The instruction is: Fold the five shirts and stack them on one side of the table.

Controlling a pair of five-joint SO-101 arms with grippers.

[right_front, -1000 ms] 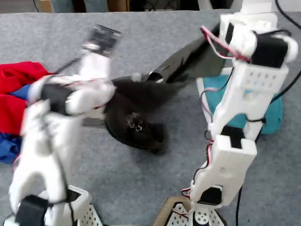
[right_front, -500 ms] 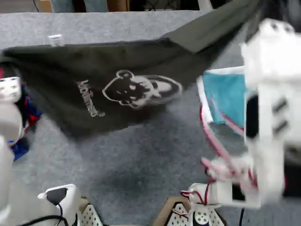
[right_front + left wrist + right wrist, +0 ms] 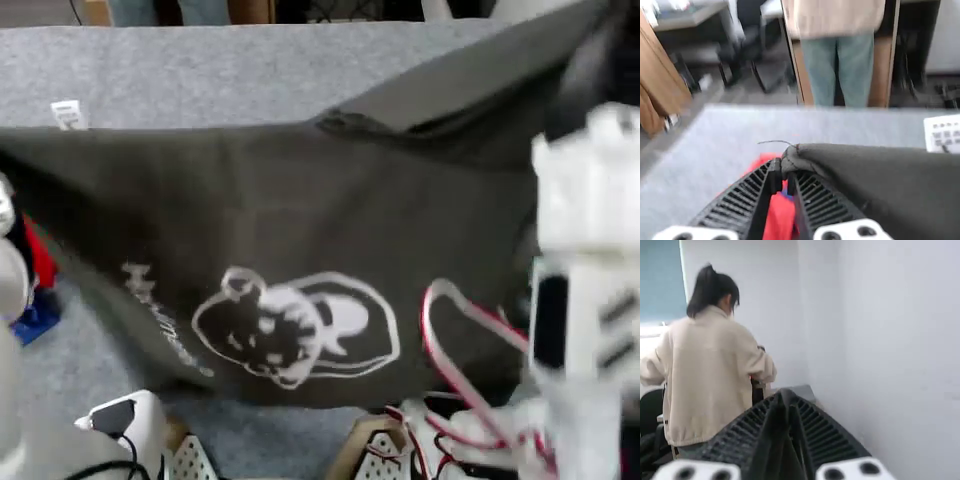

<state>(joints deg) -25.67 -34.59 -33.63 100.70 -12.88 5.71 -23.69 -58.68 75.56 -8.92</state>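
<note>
The grey tabletop (image 3: 200, 70) ran out ahead of our left end effector (image 3: 782, 171), and beyond its far edge we saw wooden furniture (image 3: 660, 85) and a bare floor. Ahead of our right end effector (image 3: 783, 407) stood a plain white wall (image 3: 880, 340). Each end effector was pinched narrow on an edge of the dark grey shirt (image 3: 300, 220), which hung spread between them above the tabletop. The high view gave us its white printed figure (image 3: 295, 335). The left wrist view gave us a red shirt (image 3: 780, 222) lying beneath the left end effector.
</note>
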